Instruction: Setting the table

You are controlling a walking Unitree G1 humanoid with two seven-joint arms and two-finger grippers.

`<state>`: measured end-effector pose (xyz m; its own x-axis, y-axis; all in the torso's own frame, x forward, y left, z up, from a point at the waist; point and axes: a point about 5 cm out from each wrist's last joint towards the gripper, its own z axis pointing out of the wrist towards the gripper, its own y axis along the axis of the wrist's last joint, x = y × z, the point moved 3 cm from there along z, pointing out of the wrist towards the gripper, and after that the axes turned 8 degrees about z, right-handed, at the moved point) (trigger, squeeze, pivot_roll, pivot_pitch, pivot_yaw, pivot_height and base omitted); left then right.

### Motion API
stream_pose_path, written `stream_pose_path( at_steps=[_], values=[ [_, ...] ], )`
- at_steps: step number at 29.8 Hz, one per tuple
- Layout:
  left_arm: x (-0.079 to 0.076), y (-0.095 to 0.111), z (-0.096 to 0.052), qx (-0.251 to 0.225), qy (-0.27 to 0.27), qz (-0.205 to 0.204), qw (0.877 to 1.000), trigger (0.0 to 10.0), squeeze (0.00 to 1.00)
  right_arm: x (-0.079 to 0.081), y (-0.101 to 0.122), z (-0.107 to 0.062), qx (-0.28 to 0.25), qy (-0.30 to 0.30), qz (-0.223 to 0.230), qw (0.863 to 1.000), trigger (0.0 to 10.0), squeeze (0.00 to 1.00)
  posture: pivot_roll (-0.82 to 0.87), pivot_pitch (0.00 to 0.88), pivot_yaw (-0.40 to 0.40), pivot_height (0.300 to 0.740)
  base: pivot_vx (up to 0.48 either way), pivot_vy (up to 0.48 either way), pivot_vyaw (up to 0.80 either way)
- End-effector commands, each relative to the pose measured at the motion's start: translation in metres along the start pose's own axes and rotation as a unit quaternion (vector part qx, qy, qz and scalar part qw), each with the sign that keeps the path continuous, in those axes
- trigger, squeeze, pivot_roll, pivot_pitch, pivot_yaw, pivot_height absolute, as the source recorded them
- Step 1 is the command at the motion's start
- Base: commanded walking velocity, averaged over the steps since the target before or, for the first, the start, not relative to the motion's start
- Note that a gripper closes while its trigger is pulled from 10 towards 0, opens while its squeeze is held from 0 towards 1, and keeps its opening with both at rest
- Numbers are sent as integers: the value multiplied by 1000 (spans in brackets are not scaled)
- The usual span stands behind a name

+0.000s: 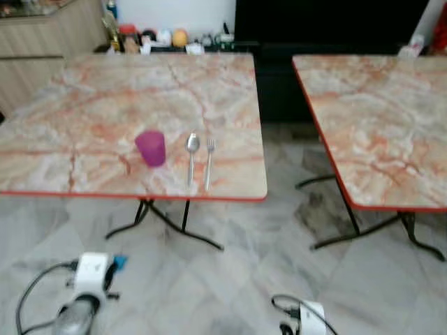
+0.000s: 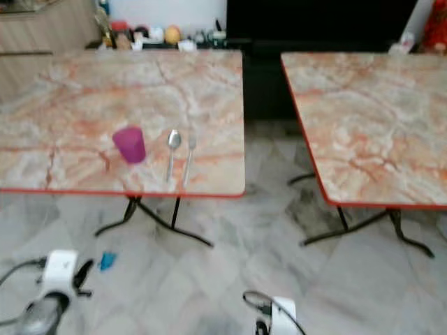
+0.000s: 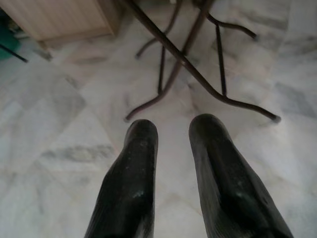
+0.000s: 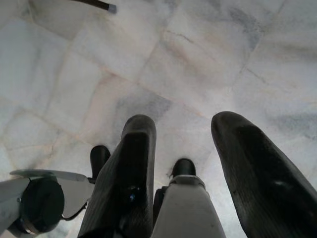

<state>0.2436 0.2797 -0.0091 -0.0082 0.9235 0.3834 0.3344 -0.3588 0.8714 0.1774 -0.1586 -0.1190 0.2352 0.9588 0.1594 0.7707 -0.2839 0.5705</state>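
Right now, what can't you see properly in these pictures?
- Small things on the far counter: too small and blurred in the eye views to name.
- Right table: cut off by the picture's right edge.
- Spoon and fork beside the purple cup: details blurred.
- Inside the cup: hidden by its wall.

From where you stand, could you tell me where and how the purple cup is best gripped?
Probably across the middle of its wall, coming in level from the near table edge. The purple cup stands upright with its mouth up, near that edge, and the spoon lies clear beside it.
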Motion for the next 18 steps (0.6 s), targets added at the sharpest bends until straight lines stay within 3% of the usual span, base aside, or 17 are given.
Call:
stream_pose_path(
  at_steps=[1,2,5,6,7,8,10,11,14,18],
  values=[
    [11,24,-6,-60,18,5,998,10000,0,1,-2,0,4,5,-4,1000,10000,0,169,0,-11,740,0,0,0],
    [20,50,-12,-112,45,4,993,10000,0,0,-2,0,4,5,-7,1000,10000,0,179,0,-18,740,0,0,0],
    [28,79,-16,-159,72,2,985,10000,0,0,-2,0,5,5,-12,1000,10000,0,188,0,-26,740,0,0,0],
    [34,102,-15,-195,90,-1,977,10000,0,0,-1,0,4,5,-13,1000,10000,0,188,0,-29,740,0,0,0],
    [34,102,-15,-195,90,-1,977,10000,0,0,-1,0,4,5,-13,1000,10000,0,188,0,-29,740,0,0,0],
    [39,130,-12,-233,110,-12,966,10000,0,1,0,0,3,6,-13,1000,10000,0,188,0,-32,740,0,0,0],
    [41,151,-9,-259,121,-21,958,10000,0,2,2,1,1,7,-13,1000,10000,0,187,0,-34,740,0,0,0],
    [39,174,-2,-285,122,-35,950,10000,0,2,3,1,0,8,-13,1000,10000,0,183,0,-34,740,0,0,0],
    [35,189,0,-296,114,-45,947,10000,0,3,4,1,-2,9,-14,1000,10000,0,177,0,-32,740,0,0,0],
    [5,213,13,-310,45,-76,947,10000,0,3,11,2,-14,5,-2,1000,10000,0,164,0,-26,740,0,0,0]
  ],
)
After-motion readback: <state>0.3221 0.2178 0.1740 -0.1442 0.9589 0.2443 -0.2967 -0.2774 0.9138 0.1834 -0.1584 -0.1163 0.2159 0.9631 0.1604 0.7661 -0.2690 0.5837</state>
